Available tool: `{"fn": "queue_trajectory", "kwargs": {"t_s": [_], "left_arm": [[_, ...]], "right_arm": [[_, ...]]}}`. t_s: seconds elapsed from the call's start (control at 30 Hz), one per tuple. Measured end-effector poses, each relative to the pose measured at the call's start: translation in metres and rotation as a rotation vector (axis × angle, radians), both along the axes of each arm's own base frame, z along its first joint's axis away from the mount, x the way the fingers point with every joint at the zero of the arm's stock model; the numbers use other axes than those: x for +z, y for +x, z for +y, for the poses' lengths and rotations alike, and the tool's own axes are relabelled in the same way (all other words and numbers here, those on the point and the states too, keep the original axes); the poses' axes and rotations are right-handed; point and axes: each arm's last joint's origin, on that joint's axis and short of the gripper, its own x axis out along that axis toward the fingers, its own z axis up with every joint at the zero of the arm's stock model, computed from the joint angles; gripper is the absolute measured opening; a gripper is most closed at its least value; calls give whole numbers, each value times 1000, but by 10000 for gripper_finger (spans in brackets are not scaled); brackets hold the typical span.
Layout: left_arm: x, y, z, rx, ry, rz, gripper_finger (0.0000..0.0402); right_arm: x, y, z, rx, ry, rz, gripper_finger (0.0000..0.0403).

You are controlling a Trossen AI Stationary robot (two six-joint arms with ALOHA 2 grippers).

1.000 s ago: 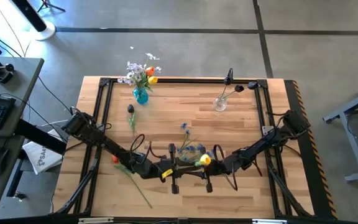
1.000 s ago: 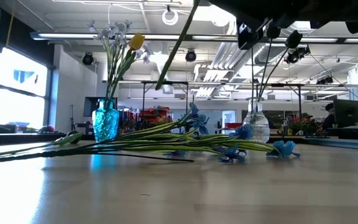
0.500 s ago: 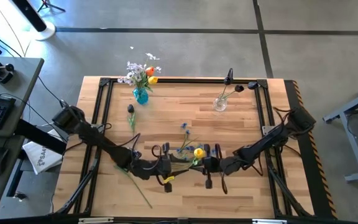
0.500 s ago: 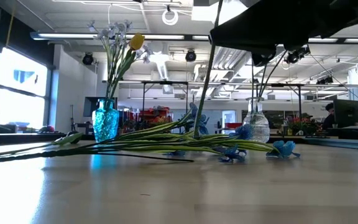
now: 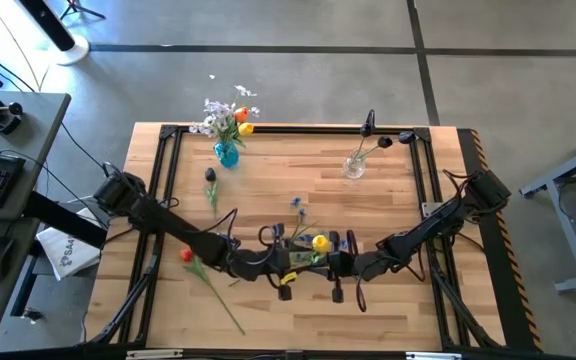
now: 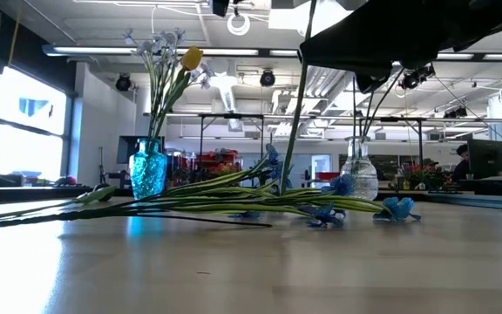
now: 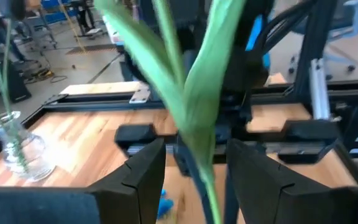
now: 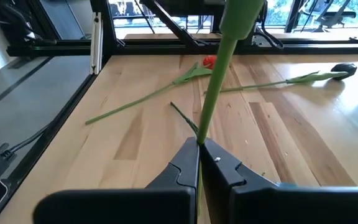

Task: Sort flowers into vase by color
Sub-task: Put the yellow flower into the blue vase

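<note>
Your right gripper [image 8: 199, 144] sits low over the near middle of the table [image 5: 388, 205], and its fingers [image 8: 182, 167] are pinched tight on the green stem of the yellow flower [image 5: 319, 243]. In the right wrist view that stem rises straight up from the closed fingertips. In the low view the stem hangs almost upright under the dark arm, its lower end down among the pile.

Your left gripper [image 7: 194, 163] is right alongside, facing the right one across the same flower. Its fingers [image 7: 143, 171] stand apart with the stem and a broad green leaf passing between them, touching neither finger that you can see. So the left has let go and the right alone carries the yellow flower.

Under and just behind the two grippers lies a loose pile of blue flowers [image 6: 397, 208] with their stems stretched across the wood. A red flower [image 5: 186, 255] lies flat on the table beside your left arm, its long stem running toward the near edge. A dark-headed flower [image 5: 210, 176] lies farther back on the left.

At the far left corner stands the blue vase [image 5: 227, 154], already holding pale sprays, an orange head and a yellow one. At the far right stands the clear vase [image 5: 354, 167] with a couple of thin stems in it. Both vases are well apart from the grippers.
</note>
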Motion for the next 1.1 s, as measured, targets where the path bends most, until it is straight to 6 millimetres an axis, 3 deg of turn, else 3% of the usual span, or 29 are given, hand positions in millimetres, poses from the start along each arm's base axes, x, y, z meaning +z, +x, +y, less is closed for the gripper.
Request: {"fn": "queue_trajectory", "kwargs": {"t_s": [0.3,0.7,0.83,0.97,1.1], "left_arm": [[-1,6,11,-48,-98,8,131],[-1,5,8,-75,-68,20,12],[-3,3,5,-79,-57,58,8],[3,4,2,-44,-25,148,3],[13,-1,-5,45,68,247,2]], "right_arm": [[0,0,0,1,-1,4,1],[-2,0,0,0,-9,18,0],[-4,-1,0,19,-11,41,1],[-6,-1,-1,8,-15,53,26],[-4,-3,-2,-3,15,69,89]]}}
